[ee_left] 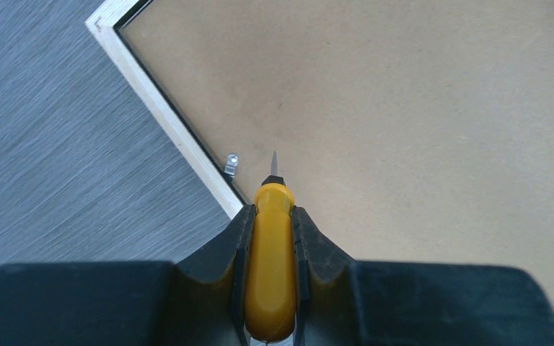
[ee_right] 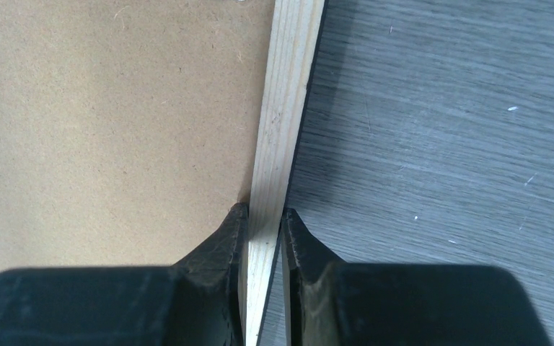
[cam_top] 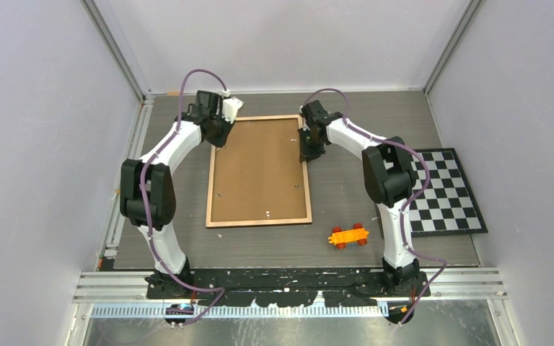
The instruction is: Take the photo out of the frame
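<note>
**Frame face down, both grippers at its far end**

Nearest: an orange toy car (cam_top: 348, 236) sits on the grey table (cam_top: 274, 249), just off the near right corner of the frame (cam_top: 260, 169). Right of it, well apart from the frame, lies a checkerboard mat (cam_top: 443, 191).

The frame lies flat at mid table, back side up: brown back board (ee_left: 404, 108) inside a light wooden rim (ee_right: 285, 108). Its long sides run near to far.

Far left corner of the frame: the left gripper (ee_left: 272, 213) has its jaws narrow, clamped on a yellow-handled tool (ee_left: 270, 267). The handle sits between the two fingers and the thin metal tip (ee_left: 274, 164) sticks out ahead. The tip is over the back board just inside the rim, just beside a small metal clip (ee_left: 231, 164) at the rim's inner edge. Cannot tell if the tip touches the board.

Right side of the frame, near the far right corner: the right gripper (ee_right: 264, 213) has its jaws narrow, pinching the wooden rim. One finger is on the board side and the other is on the outer side, over the table.
</note>
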`<state>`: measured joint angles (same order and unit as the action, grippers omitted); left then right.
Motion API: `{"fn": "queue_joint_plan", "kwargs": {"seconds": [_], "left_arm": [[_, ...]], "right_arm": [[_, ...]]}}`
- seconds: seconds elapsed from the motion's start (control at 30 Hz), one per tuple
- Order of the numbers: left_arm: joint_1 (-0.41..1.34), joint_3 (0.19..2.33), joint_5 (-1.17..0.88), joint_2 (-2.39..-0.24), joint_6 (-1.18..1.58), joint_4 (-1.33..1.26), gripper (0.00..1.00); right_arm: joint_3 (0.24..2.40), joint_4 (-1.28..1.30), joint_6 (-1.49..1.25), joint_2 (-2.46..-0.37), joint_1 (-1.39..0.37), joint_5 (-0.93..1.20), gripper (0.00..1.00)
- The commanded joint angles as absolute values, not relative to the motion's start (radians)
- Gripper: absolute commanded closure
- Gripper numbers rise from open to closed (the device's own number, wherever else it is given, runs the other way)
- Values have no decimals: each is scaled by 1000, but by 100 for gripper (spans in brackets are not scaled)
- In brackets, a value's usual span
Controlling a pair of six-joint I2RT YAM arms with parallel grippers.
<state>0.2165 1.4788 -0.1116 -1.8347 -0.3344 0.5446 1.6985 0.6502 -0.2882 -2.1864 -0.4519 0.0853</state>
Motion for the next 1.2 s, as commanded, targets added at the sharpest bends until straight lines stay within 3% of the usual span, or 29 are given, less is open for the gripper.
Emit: {"fn": "queue_joint_plan", "kwargs": {"seconds": [0.0,0.8,1.17], "left_arm": [[211,1525,-31,-1839,-376,526,100],[161,1483,-8,-1870,-431,516,100],[164,1442,-129,-1827,-365,618,100]], "right_arm": [[1643,765,-239,-2229,-472,97,100],[1651,773,-250,-2243,-462,101,100],[1642,766,-256,-2243,-460,104,99]]}}
